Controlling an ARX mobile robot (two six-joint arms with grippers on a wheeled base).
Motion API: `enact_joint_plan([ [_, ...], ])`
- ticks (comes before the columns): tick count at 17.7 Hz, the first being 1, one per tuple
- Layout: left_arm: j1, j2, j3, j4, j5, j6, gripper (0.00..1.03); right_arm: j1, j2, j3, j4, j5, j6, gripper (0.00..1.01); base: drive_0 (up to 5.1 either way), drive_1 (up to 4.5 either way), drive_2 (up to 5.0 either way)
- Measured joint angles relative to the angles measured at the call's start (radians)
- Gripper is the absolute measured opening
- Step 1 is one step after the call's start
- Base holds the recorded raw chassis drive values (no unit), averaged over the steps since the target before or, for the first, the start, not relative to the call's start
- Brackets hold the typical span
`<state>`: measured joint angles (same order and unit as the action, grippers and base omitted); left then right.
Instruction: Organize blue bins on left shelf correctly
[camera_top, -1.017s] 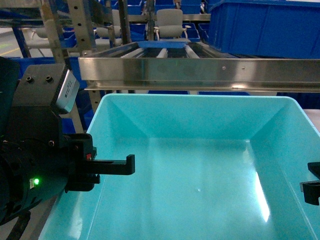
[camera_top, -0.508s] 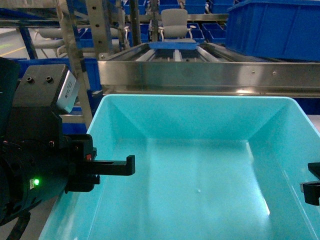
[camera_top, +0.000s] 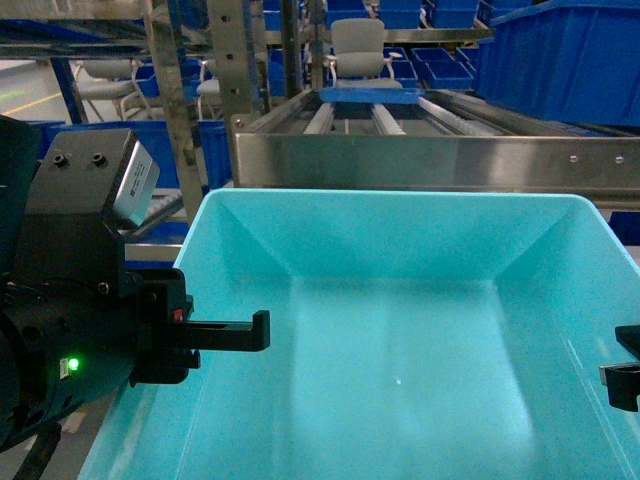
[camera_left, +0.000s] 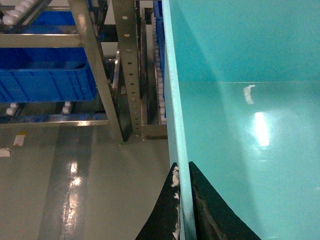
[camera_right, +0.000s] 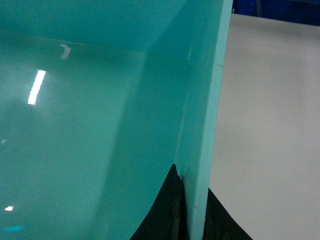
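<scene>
Shelf (camera_top: 430, 160) now appears further right in my head view, beyond both pincers (camera_left: 182, 210) (camera_right: 192, 210) clamped on my bin's (camera_top: 400, 340) walls; next I lift it onto the rails.

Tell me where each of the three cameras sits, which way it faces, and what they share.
Head: on the robot, slanting down into the turquoise bin toward the steel shelf; left claw and right claw show.
Left wrist: along the bin's left wall, toward the rack and floor; claw fingers straddle the wall.
Right wrist: along the right wall; fingers pinch it.
Shared: the bin.
</scene>
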<state>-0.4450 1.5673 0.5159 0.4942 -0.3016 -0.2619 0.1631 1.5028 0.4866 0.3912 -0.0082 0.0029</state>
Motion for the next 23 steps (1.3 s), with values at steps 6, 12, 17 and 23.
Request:
enact_joint_plan([
  [6,0.000,0.000,0.000,0.000,0.000,0.000,0.02,0.000,0.000,0.000,0.003,0.000,0.000,0.02,-4.6,3.28,1.1],
  [12,0.000,0.000,0.000,0.000,0.000,0.000,0.02,0.000,0.000,0.000,0.002,0.000,0.000,0.02,-4.8,2.39,2.7],
  [17,0.001,0.000,0.000,0.000,-0.001,0.000,0.02,0.000,0.000,0.000,0.005,0.000,0.000,0.02,-4.9,2.96,1.9],
  [23,0.001,0.001,0.000,0.000,0.000,0.000,0.02,0.000,0.000,0.000,-0.001,0.000,0.000,0.02,-4.4,4.10,0.8],
])
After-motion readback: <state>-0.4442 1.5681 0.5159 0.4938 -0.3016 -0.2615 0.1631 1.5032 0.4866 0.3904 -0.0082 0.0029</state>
